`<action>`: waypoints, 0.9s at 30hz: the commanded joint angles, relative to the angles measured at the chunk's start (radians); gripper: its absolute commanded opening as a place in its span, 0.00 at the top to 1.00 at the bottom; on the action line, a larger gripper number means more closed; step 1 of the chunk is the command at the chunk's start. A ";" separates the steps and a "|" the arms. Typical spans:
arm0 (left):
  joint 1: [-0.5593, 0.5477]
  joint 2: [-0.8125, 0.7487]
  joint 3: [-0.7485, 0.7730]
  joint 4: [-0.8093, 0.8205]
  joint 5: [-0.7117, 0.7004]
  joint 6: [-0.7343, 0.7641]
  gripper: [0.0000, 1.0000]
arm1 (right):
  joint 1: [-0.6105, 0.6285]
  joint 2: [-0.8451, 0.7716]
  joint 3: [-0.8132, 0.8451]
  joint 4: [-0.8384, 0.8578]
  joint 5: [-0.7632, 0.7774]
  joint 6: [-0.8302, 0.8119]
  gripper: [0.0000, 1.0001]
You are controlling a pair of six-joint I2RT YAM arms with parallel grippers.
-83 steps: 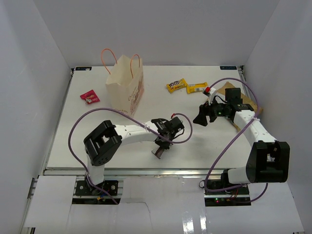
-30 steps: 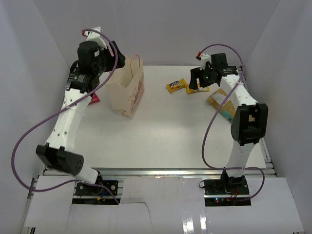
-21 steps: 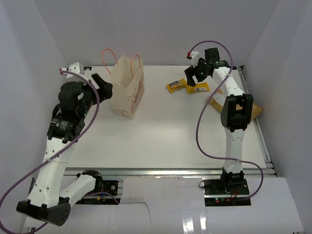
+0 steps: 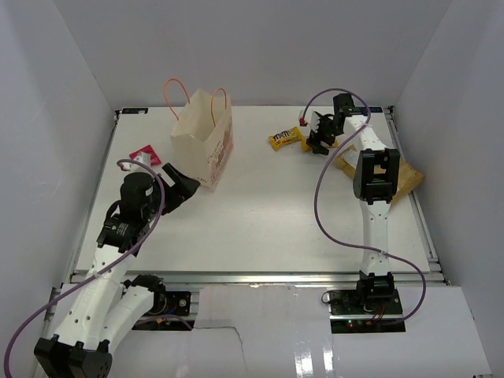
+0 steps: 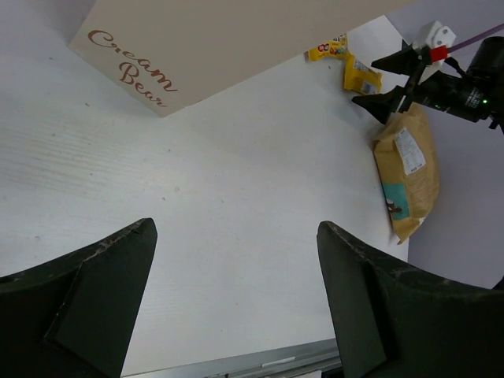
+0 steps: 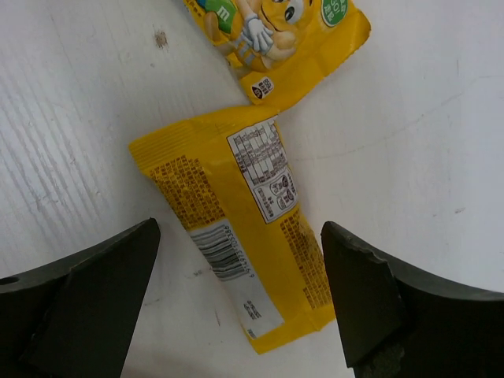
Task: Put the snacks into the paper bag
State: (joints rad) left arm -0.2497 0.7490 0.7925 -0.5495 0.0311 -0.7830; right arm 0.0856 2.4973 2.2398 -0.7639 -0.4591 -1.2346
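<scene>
The cream paper bag (image 4: 203, 146) stands upright at the back left, and its printed side (image 5: 197, 39) fills the top of the left wrist view. A pink-red snack (image 4: 144, 155) lies left of it. My left gripper (image 4: 185, 189) (image 5: 236, 232) hangs open and empty over bare table just in front of the bag. Two yellow snacks lie at the back right: an M&M's packet (image 4: 283, 138) (image 6: 276, 39) and a plain yellow packet (image 6: 236, 236) (image 5: 361, 77). My right gripper (image 4: 317, 138) (image 6: 240, 230) is open, its fingers on either side of the plain yellow packet without gripping it. The tan-brown pouch (image 4: 402, 173) (image 5: 409, 169) lies partly under the right arm.
White walls enclose the white table (image 4: 260, 220) at the back and on both sides. The right arm stretches along the right side over the pouch. A purple cable loops from each arm.
My left arm has risen from the middle of the table toward the bag, jaws wider apart. My right gripper has dropped lower over the plain yellow packet.
</scene>
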 commanded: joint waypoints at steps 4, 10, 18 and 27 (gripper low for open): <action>0.004 0.021 -0.044 0.137 0.180 -0.050 0.06 | 0.006 0.034 -0.005 0.043 -0.033 0.102 0.16; 0.003 0.073 -0.085 0.296 0.332 -0.105 0.06 | 0.008 -0.003 -0.094 -0.026 -0.069 0.135 0.44; -0.052 0.193 -0.102 0.471 0.398 -0.216 0.06 | 0.031 -0.259 -0.384 -0.021 -0.177 0.205 0.65; -0.184 0.365 -0.030 0.577 0.375 -0.188 0.06 | 0.103 -0.501 -0.445 -0.094 -0.458 0.411 0.72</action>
State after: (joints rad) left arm -0.4221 1.1145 0.7238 -0.0383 0.3927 -0.9844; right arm 0.1593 2.1033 1.7725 -0.8383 -0.7574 -0.9184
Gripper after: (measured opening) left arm 0.932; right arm 0.294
